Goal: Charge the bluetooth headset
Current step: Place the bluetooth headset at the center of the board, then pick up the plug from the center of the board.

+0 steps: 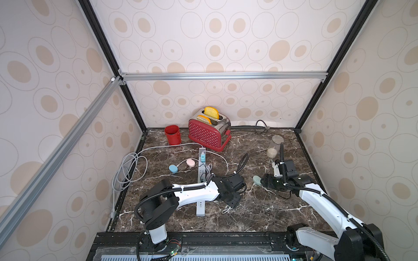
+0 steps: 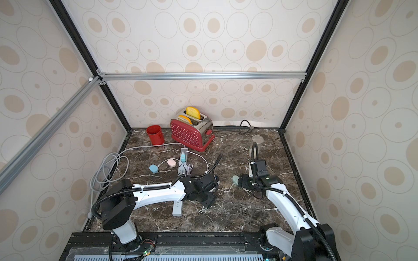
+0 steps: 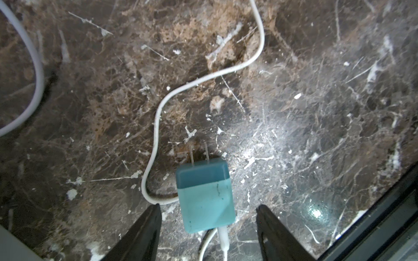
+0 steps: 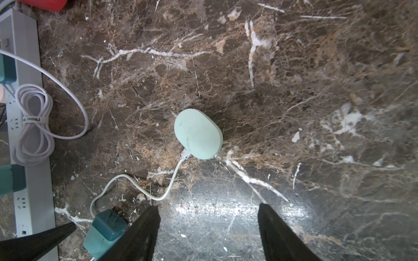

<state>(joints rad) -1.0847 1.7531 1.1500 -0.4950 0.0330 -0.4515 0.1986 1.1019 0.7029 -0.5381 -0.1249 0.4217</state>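
Your left gripper (image 3: pixel 208 206) straddles the teal charger (image 3: pixel 204 192), jaws spread, not touching; your right gripper (image 4: pixel 208 206), also spread, hovers near the mint headset case (image 4: pixel 198 133) lying cabled on the marble counter (image 4: pixel 316 90).

Marble tabletop (image 2: pixel 237 214): red toaster (image 2: pixel 190 135) with two bread slices (image 2: pixel 193 113) and red cup (image 2: pixel 155 135) at the far edge, left of centre; jar (image 2: pixel 257 139) near the far right corner; grey cable coil (image 2: pixel 105 171) along the left edge. White power strip (image 2: pixel 177 206) runs far to near, teal adapter (image 2: pixel 183 157) standing in its far end, pink case (image 2: pixel 171 162) and blue case (image 2: pixel 154 168) on its left. Right of centre: pale green case (image 2: pixel 235 180) beside the end of the right arm (image 2: pixel 279 200); left arm (image 2: pixel 158 192) crosses the strip.
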